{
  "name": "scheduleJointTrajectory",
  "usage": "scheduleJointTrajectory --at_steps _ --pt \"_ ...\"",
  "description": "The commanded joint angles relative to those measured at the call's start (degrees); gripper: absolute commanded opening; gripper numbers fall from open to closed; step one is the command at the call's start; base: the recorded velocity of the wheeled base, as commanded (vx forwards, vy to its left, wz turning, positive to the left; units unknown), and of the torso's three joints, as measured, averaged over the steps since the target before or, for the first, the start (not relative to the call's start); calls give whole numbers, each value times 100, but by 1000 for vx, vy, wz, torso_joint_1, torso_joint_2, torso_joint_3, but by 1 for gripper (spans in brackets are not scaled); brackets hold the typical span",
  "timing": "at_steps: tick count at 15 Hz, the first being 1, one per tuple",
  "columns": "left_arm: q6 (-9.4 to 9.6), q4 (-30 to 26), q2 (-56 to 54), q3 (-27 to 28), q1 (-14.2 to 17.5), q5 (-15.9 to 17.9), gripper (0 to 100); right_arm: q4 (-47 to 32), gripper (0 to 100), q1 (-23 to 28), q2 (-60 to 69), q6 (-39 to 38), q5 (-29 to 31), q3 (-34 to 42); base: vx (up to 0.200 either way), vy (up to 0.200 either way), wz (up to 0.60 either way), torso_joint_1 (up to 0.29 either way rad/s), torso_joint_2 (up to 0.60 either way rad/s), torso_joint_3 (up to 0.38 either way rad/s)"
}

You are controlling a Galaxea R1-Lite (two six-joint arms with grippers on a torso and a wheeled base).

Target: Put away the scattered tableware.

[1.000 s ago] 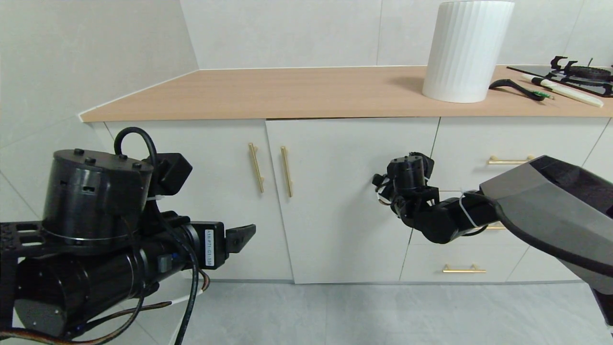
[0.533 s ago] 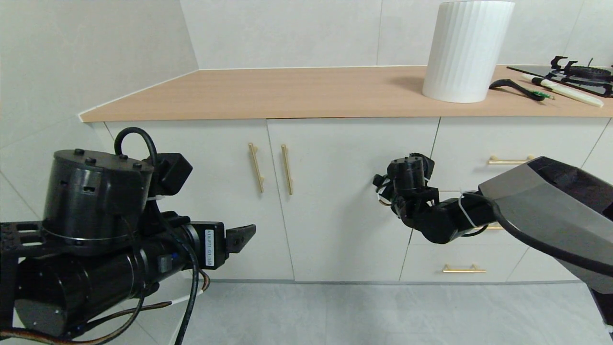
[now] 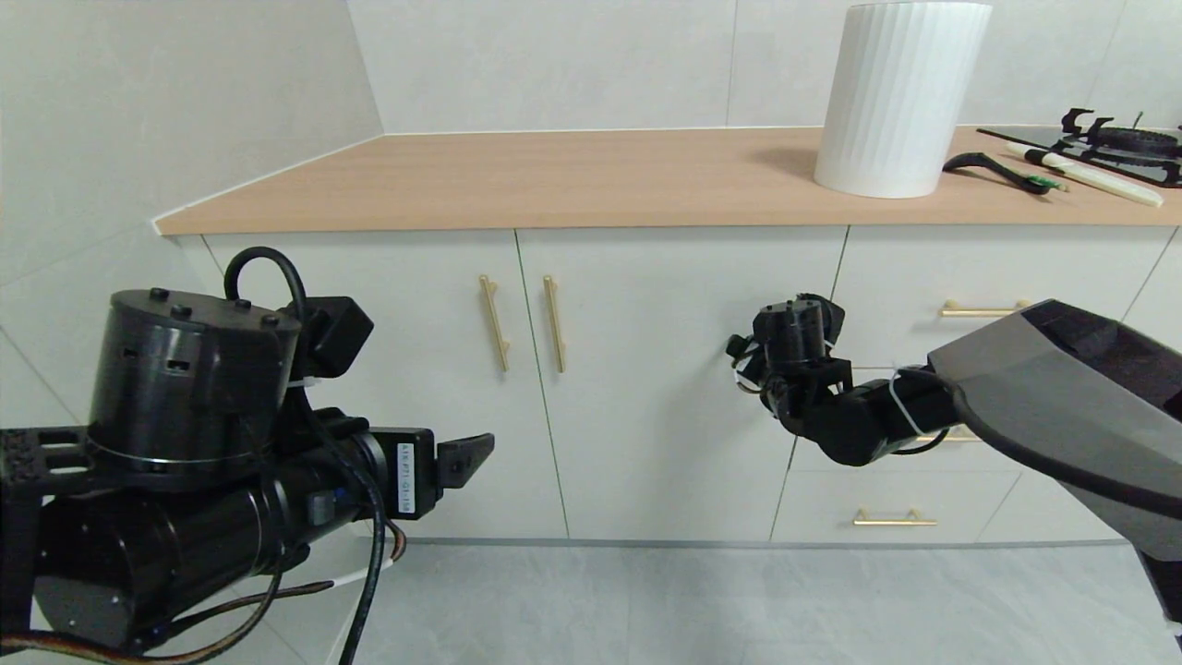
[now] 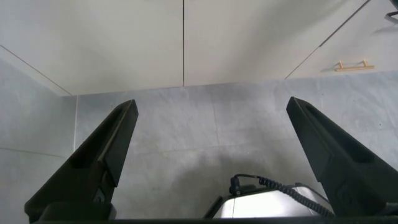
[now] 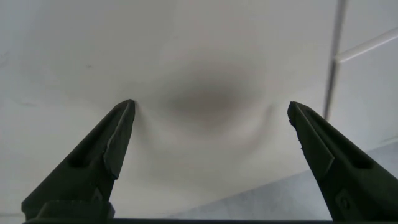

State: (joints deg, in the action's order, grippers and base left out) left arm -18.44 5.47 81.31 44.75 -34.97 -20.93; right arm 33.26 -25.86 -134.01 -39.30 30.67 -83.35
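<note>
Tableware is seen at the far right of the counter (image 3: pixel 554 175): a black ladle (image 3: pixel 995 170) and a pale utensil (image 3: pixel 1090 174) just beside it, next to the stove (image 3: pixel 1122 139), with a white ribbed holder (image 3: pixel 900 97) close by. Nothing is held. The right gripper (image 5: pixel 210 106) is spread wide, facing a cabinet door (image 3: pixel 665 369) below counter level. The left gripper (image 4: pixel 211 102) is likewise spread, over the floor. The step is judged to be the end of pushing the cabinet door shut: the right arm should now back away from the door.
</note>
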Motion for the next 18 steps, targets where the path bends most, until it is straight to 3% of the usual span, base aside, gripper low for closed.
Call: scheduleJointTrajectory --at_steps 1,4,6,7,8,10,13,14,15,16,18 --pt "-1 -2 -10 -2 8 -7 100 5 100 -60 516 2 -61 310 0 0 0 0 0 0" --pt "25 6 -72 -98 114 -218 100 5 100 -113 1448 37 -53 846 0 0 0 0 0 0" --pt "25 -2 -203 -116 131 -605 100 32 100 -165 2160 151 -61 1418 0 0 0 0 0 0" --pt "34 -2 -432 -256 149 -1053 100 85 100 -183 2925 555 -61 2042 0 0 0 0 0 0" --pt "104 -20 -669 -371 202 -1194 100 208 100 -183 3364 749 -44 2385 0 0 0 0 0 0" --pt "421 -29 -1232 -670 281 -1220 100 462 100 -183 4313 1030 -9 3395 0 0 0 0 0 0" --pt "500 -11 -2172 -1232 342 -1220 100 840 100 -165 6300 1838 9 5320 0 0 0 0 0 0" --pt "500 -11 -2172 -1232 342 -1220 100 840 100 -165 6300 1838 9 5320 0 0 0 0 0 0" --pt "544 -38 -2884 -1452 377 -1220 100 840 100 -157 7574 2542 0 6181 0 0 0 0 0 0" --pt "667 -55 -3376 -1654 492 -1212 100 779 100 -139 8558 3034 -26 6586 0 0 0 0 0 0" --pt "992 -64 -4273 -2093 764 -1212 100 375 100 872 9806 3447 -158 6955 0 0 0 0 0 0"
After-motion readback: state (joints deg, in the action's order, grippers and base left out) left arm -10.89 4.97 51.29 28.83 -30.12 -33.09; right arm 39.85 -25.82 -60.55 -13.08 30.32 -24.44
